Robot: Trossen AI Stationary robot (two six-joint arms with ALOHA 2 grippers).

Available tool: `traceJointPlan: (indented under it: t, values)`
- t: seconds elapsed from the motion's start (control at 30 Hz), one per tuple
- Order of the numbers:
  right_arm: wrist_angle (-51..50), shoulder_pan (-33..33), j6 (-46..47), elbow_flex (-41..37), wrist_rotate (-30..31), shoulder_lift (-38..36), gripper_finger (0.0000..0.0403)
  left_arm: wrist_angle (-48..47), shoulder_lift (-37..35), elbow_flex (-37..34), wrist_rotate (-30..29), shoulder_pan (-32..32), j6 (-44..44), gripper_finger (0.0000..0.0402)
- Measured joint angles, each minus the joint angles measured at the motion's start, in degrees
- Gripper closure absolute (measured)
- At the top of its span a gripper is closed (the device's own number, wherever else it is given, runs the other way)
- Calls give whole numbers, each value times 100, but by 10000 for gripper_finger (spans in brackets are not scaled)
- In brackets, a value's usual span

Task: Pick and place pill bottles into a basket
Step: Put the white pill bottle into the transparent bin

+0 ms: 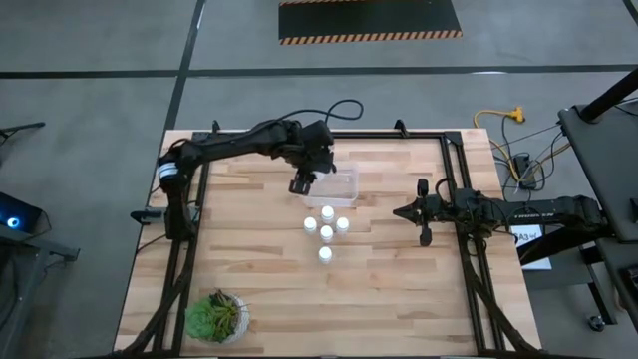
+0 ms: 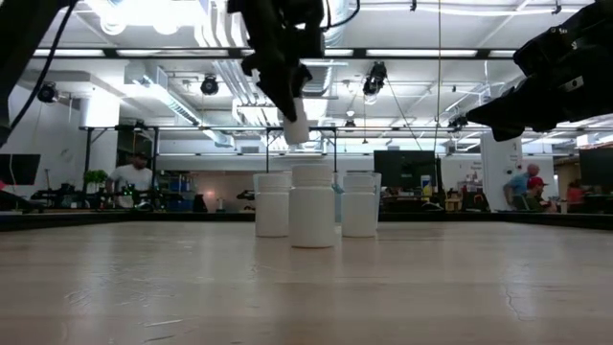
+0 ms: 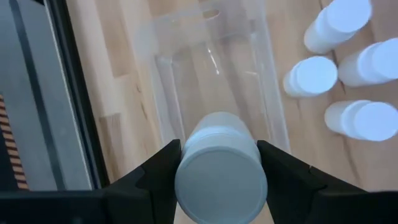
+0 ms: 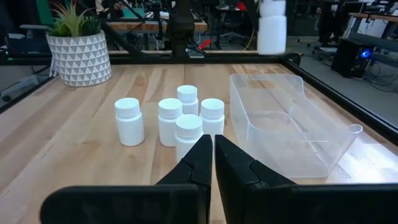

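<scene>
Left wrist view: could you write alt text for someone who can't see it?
The left gripper holds a white pill bottle between its two dark fingers, above an empty clear plastic basket on a wooden table. Four more white pill bottles stand on the table beside the basket.

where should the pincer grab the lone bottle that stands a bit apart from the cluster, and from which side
Probably by its body just below the cap, coming straight down from above. The lone bottle stands upright with open table around it, apart from the other four bottles, so fingers fit on either side of its round wall. The left pincer holds its bottle across the sides over the basket.
</scene>
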Motion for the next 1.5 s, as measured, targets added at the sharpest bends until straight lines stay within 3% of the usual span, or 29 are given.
traceJointPlan:
  t: [0.67, 1.5]
  values:
    - [-7, 0, 17, 0, 17, 12, 394, 83, 1088, -4, 165, 474, 450, 228]
    - [-11, 0, 103, 0, 5, 33, 394, 426, 1313, -419, 182, 569, 546, 228]
